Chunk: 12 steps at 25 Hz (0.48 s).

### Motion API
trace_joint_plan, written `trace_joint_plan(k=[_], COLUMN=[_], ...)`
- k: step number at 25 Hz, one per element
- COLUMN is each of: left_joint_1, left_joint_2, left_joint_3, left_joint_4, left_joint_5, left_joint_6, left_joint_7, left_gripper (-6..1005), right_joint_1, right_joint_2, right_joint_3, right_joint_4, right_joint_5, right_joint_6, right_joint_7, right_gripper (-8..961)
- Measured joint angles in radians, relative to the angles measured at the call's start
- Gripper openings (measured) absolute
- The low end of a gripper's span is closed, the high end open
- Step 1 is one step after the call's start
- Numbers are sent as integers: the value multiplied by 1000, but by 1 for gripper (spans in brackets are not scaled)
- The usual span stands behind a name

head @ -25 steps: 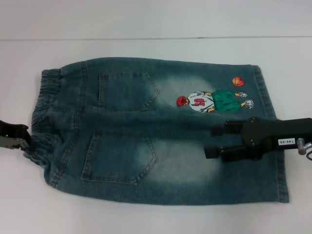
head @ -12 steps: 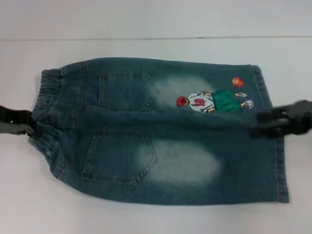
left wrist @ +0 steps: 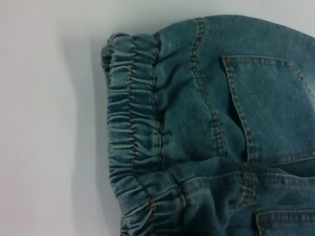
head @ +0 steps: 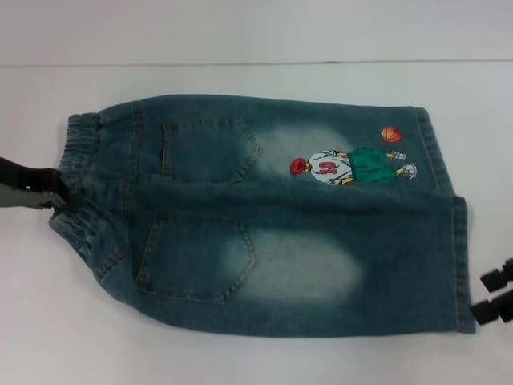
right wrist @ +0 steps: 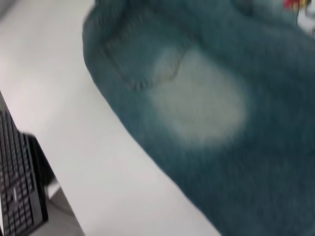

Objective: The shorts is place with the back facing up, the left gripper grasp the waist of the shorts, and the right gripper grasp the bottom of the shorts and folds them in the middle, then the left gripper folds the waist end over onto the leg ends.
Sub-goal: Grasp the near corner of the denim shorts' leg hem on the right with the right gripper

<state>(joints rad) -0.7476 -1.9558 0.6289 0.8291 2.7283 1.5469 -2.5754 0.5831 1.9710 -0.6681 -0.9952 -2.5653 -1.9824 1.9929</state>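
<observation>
The blue denim shorts [head: 280, 224] lie flat on the white table with the back pockets up. The elastic waist [head: 78, 156] is at the left and the leg ends [head: 458, 265] are at the right. My left gripper [head: 50, 192] sits against the middle of the waist edge, where the band is bunched. In the left wrist view the gathered waist [left wrist: 133, 128] runs down left of the centre. My right gripper [head: 490, 294] is open just off the lower leg hem, holding nothing. The right wrist view shows the shorts [right wrist: 211, 98] from close up.
A basketball-player print [head: 349, 166] marks the far leg. Bare white table [head: 240, 361] surrounds the shorts, and its back edge runs across the top of the head view. A black keyboard [right wrist: 17, 182] lies below the table's edge in the right wrist view.
My right gripper has pulled back off the leg area to the lower right, beyond the hem. My left gripper has shifted up along the waist edge, and the waistband moved slightly with it.
</observation>
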Motion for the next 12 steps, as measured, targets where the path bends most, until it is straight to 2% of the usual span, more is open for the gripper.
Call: trace_joint_plan(k=[5,12], left_joint_1=[-6,-10], left_joint_2=[-4,-10], left_joint_3=[0,0], left_joint_4=[-1,-2], left_joint_5=[-1,-1], left_joint_6=[-4,-10], left_joint_7=[0,0], left_gripper=[27,28], right_joint_1=[13,75], right_joint_2=[5,9], right_joint_3=[-28,-32], right_joint_4=[31,109], right_joint_5=[-86,-208], right_joint_6=[16,35], right_joint_7=[5,10], right_gripper=[895,895])
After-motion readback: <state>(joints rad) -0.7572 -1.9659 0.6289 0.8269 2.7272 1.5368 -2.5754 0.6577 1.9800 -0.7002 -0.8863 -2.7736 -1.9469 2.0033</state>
